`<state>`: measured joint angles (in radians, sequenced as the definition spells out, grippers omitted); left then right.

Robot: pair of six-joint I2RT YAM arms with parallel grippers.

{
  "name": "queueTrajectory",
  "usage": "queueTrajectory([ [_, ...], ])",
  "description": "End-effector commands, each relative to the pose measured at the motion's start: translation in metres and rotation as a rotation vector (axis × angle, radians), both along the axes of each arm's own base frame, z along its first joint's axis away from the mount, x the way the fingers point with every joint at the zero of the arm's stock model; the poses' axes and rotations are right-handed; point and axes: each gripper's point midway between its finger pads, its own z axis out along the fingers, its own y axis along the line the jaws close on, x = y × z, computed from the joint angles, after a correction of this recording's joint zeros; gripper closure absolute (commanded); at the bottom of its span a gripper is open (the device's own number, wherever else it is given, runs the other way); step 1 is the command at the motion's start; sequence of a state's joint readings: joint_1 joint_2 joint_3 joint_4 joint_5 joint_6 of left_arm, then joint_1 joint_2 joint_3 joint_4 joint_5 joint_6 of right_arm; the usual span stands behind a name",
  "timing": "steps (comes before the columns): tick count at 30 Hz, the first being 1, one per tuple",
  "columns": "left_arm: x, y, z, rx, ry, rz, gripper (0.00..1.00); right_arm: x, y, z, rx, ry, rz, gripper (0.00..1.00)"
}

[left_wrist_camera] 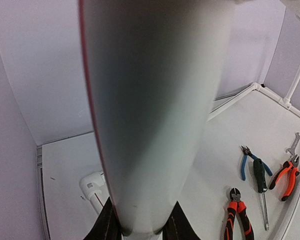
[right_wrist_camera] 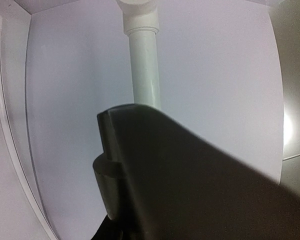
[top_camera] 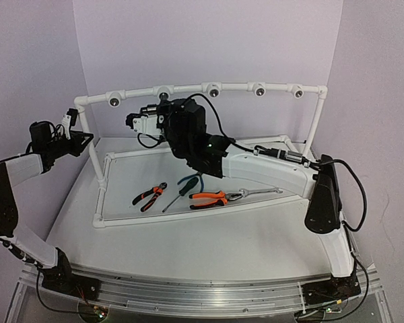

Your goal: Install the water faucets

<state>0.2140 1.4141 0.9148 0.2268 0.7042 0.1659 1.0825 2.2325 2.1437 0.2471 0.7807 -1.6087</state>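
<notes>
A dark grey water faucet [right_wrist_camera: 180, 180] fills the right wrist view, its short round body at the left and a flat lever rising from it. My right gripper [right_wrist_camera: 140, 235] is shut on it, and only its finger roots show at the bottom edge. Behind the faucet a white pipe [right_wrist_camera: 144, 75] runs up to a fitting. From above, my right gripper [top_camera: 164, 108] is raised just under the top bar's second round socket [top_camera: 165, 92]. At the frame's left post, my left gripper [top_camera: 83, 139] is shut on the white pipe [left_wrist_camera: 150, 100], between black fingers [left_wrist_camera: 107, 225].
Inside the pipe frame's base lie two orange-and-black pliers [top_camera: 150, 196] [top_camera: 209, 198], a green-handled screwdriver [top_camera: 182, 190] and a metal wrench [top_camera: 259, 192]. Several more sockets [top_camera: 259, 89] line the top bar. Purple walls close in at the back and on both sides.
</notes>
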Motion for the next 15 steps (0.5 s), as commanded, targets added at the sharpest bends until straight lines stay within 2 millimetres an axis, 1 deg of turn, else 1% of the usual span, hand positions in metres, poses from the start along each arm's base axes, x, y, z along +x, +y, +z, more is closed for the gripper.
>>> queueTrajectory([
  [1,-0.010,-0.014,-0.008,-0.061,0.116,-0.016,1.00,-0.001,-0.002,0.021,0.328,-0.012,-0.043,0.93],
  [4,-0.010,-0.017,-0.009,-0.065,0.123,-0.022,1.00,0.000,-0.003,0.024,0.591,0.046,-0.051,0.97],
  [6,-0.011,-0.018,-0.010,-0.068,0.131,-0.023,1.00,-0.003,-0.005,0.024,0.804,0.112,-0.027,0.99],
  [8,-0.011,-0.018,-0.012,-0.070,0.136,-0.021,1.00,-0.005,-0.007,0.025,1.039,0.198,0.019,1.00],
  [11,-0.012,-0.018,-0.014,-0.075,0.144,-0.016,1.00,-0.010,-0.004,0.020,1.341,0.346,0.105,1.00],
  [15,-0.014,-0.021,-0.014,-0.082,0.146,-0.025,1.00,-0.012,-0.004,0.019,1.668,0.457,0.165,1.00],
])
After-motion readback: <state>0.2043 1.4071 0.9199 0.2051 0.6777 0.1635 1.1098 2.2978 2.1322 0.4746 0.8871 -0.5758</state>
